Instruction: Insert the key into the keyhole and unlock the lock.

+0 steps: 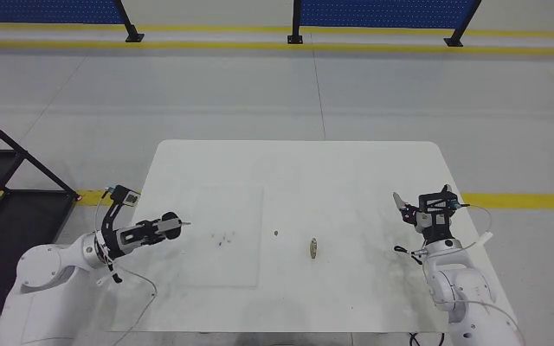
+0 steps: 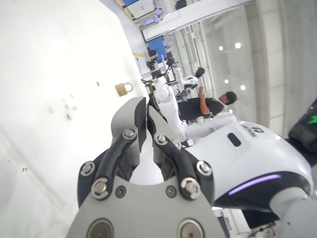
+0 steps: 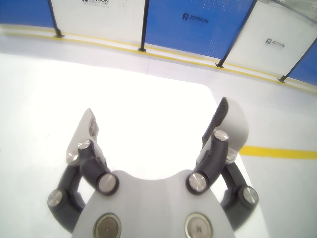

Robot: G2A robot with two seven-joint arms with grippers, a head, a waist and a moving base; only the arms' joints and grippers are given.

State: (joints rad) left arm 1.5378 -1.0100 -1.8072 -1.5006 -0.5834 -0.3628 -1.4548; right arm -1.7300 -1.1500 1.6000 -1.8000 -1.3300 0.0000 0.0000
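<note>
- Table: white top. An arm comes in at each near corner.
- Padlock: brass body with a silvery shackle, standing upright on the table. It sits a little right of the middle, toward the near edge. In the left wrist view the padlock rests alone on the white top, with nothing touching it.
- Small brownish bit: lies on the table near the padlock, on the robot's left of it and not touching it. The same bit is too small in either view to say what it is.
- Left gripper: over the table's left edge, pointing in toward the middle and well apart from the padlock. In its own wrist view the left gripper has its dark pads pressed together. The key is held between them.
- Right gripper: over the right part of the table, well apart from the padlock. Its wrist view shows the right gripper spread wide, with bare table between the fingers and nothing held.
- The padlock lies between the two grippers, nearer the right one.
- Dark specks: a scatter of marks on the top, between the left gripper and the brownish bit.
- Floor beyond the table: a yellow line runs along blue fence panels.
</note>
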